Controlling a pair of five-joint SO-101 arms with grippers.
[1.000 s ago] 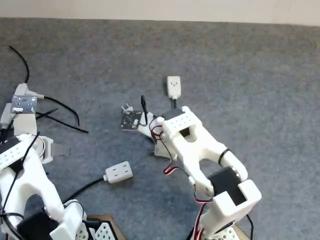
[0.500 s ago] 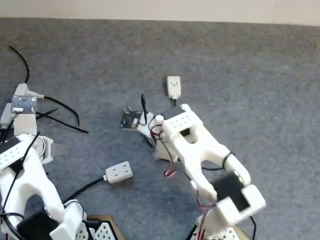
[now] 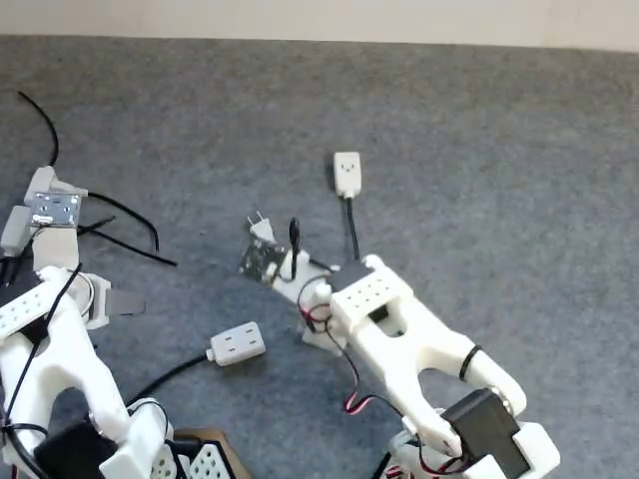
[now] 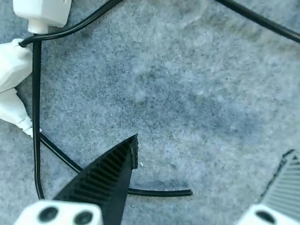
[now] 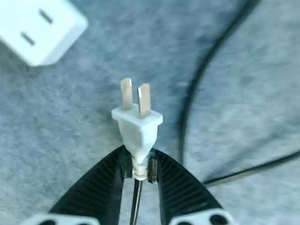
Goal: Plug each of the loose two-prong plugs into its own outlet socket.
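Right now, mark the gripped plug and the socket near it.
plug [image 5: 137, 125]: right wrist view, on the white body below the prongs.
socket [image 5: 40, 28]: right wrist view, on the slotted white face.

The plug [image 3: 262, 228] lies left of the far socket [image 3: 346, 173], behind the near socket [image 3: 238, 342].
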